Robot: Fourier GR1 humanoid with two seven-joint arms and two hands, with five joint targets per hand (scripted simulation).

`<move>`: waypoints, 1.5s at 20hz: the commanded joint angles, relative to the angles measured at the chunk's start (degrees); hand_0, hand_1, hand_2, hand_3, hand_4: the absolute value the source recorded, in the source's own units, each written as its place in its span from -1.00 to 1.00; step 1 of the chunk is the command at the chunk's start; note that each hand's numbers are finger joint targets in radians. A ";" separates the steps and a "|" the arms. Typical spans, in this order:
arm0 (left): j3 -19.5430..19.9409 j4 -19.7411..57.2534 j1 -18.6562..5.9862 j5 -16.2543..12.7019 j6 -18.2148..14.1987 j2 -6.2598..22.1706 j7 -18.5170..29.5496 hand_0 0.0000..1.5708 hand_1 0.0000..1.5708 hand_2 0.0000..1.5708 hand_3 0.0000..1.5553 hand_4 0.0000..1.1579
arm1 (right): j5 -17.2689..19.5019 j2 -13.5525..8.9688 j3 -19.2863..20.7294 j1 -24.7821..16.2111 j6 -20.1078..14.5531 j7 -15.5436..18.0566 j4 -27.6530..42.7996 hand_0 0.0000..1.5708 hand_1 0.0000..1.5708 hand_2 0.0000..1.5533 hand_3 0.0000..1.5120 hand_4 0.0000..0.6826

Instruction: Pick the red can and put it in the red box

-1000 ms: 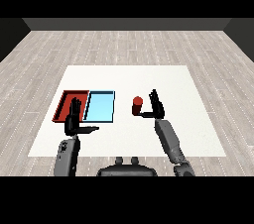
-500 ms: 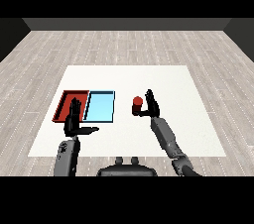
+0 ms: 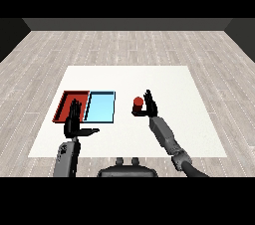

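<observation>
The red can (image 3: 138, 102) stands upright on the white table, right of the two trays. My right hand (image 3: 148, 106) is up against the can's right side, fingers straight and pointing up, thumb reaching under the can's near side; it is open. The red tray (image 3: 67, 100) lies at the left with nothing in it. My left hand (image 3: 74, 123) hovers over the red tray's near edge, open, fingers straight and thumb spread to the right.
A light blue tray (image 3: 102, 107) lies against the red tray's right side, between it and the can. The white table (image 3: 169, 79) extends behind and to the right of the can. Grey plank floor surrounds the table.
My right hand has shifted slightly left, closing onto the can's right side. The can and my left hand have stayed put.
</observation>
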State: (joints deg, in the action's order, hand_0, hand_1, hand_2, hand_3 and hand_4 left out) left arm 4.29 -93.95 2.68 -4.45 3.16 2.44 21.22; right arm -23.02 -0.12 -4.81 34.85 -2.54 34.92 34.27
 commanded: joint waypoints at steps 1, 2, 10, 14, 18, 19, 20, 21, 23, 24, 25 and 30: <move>1.31 0.42 1.14 -0.71 0.58 0.64 1.42 -1.00 -1.00 -1.00 -1.00 -1.00 | -6.22 0.12 -5.23 2.59 -1.08 5.92 -7.61 -1.00 -1.00 -1.00 -1.00 -1.00; 1.91 -1.31 0.00 -2.48 1.57 1.60 -1.97 -1.00 -1.00 -1.00 -1.00 -1.00 | -1.22 0.12 0.47 2.97 1.17 2.70 -5.35 -1.00 -1.00 -1.00 -1.00 -1.00; 0.75 -2.58 -0.40 -1.01 -0.86 0.41 -3.00 -1.00 -1.00 -1.00 -1.00 -1.00 | -3.19 0.12 -1.53 7.55 1.55 5.44 -12.17 -1.00 -1.00 -1.00 -1.00 -1.00; 0.20 1.02 -4.55 -0.24 -1.54 0.12 -3.54 -1.00 -1.00 -1.00 -1.00 -1.00 | -6.44 0.12 -3.72 6.21 0.61 5.57 -11.98 -1.00 -1.00 -1.00 -1.00 -1.00; 0.95 2.67 -0.72 -0.51 0.73 0.55 3.00 -1.00 -1.00 -1.00 -1.00 -1.00 | -7.79 0.11 -4.54 6.25 -0.75 4.27 -11.84 -1.00 -1.00 -1.00 -1.00 -1.00; -2.95 -2.14 0.05 1.92 -2.09 -1.97 -1.42 -1.00 -1.00 -1.00 -1.00 -1.00 | -5.38 0.12 -1.14 9.77 -0.27 1.52 -11.79 -1.00 -1.00 -1.00 -1.00 -1.00; -0.63 2.88 -1.85 1.08 -1.36 -0.94 1.72 -1.00 -1.00 -1.00 -1.00 -1.00 | -3.30 -0.88 0.21 7.39 0.67 0.59 -9.07 -1.00 -1.00 -1.00 -1.00 -1.00; -0.62 1.56 -1.38 0.13 -0.80 -0.95 1.13 -1.00 -1.00 -1.00 -1.00 -1.00 | -2.33 -0.49 0.46 9.75 2.32 2.62 -14.37 -1.00 -1.00 -1.00 -1.00 -1.00; 0.07 1.58 -1.02 0.49 -0.87 -0.16 1.05 -1.00 -1.00 -1.00 -1.00 -1.00 | -6.23 0.11 -3.29 9.99 1.88 7.92 -17.63 -1.00 -1.00 -1.00 -1.00 -1.00; -0.55 0.67 -1.82 1.45 -2.61 -0.91 -0.35 -1.00 -1.00 -1.00 -1.00 -1.00 | -8.60 0.11 -4.04 11.29 0.29 5.40 -16.94 -1.00 -1.00 -1.00 -1.00 -1.00; 2.64 -0.57 -0.33 -2.83 1.71 2.41 -1.02 -1.00 -1.00 -1.00 -1.00 -1.00 | -5.11 0.11 -1.35 8.83 2.18 6.73 -17.47 -1.00 -1.00 -1.00 -1.00 -1.00; 1.08 -0.18 -2.46 -0.23 -0.73 1.05 -0.90 -1.00 -1.00 -1.00 -1.00 -1.00 | -6.69 0.11 -4.20 9.88 0.93 3.04 -13.90 -1.00 -1.00 -1.00 -1.00 -1.00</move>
State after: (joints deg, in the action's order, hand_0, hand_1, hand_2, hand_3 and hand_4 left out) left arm 5.18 -93.25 1.01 -4.76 2.59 3.06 20.92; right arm -29.16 -0.20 -7.61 44.84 -1.37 39.37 18.88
